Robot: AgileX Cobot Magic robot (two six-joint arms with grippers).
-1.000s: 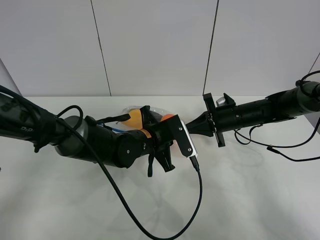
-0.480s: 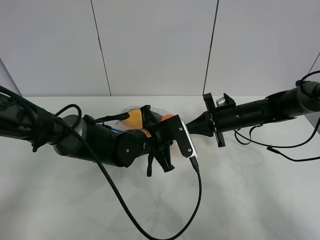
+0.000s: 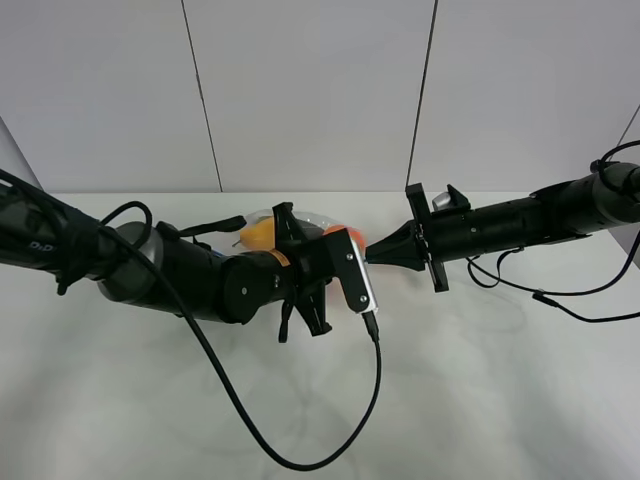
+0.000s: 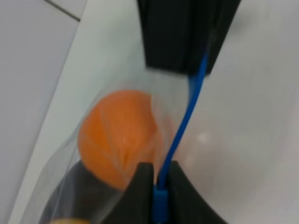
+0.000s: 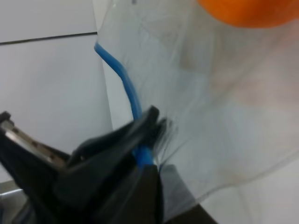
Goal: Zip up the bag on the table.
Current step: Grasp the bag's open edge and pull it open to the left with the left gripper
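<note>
The bag (image 3: 312,219) lies on the white table (image 3: 480,380), toward 12 o'clock from the table's middle, and the left arm hides most of it. The left arm comes in from 9 o'clock and the right arm from 3 o'clock, and they meet at the bag.

The fingers of the left gripper (image 4: 158,179) are pressed together on the blue zipper strip (image 4: 180,126). The right gripper (image 5: 148,148) pinches the same strip further along, so the bag is held at two points. Between them the strip makes a soft curve and is not tight.

I judge that the plastic is thin, limp and slippery. It will wrinkle and slide if it is gripped by the film. The orange (image 4: 117,133) and the other things inside add weight, and they can roll and pull the mouth open. The strip is the stiffest part, so it is the right place to hold. It should be stretched straight before closing. Whether a slider sits at the left fingers, I cannot tell.
</note>
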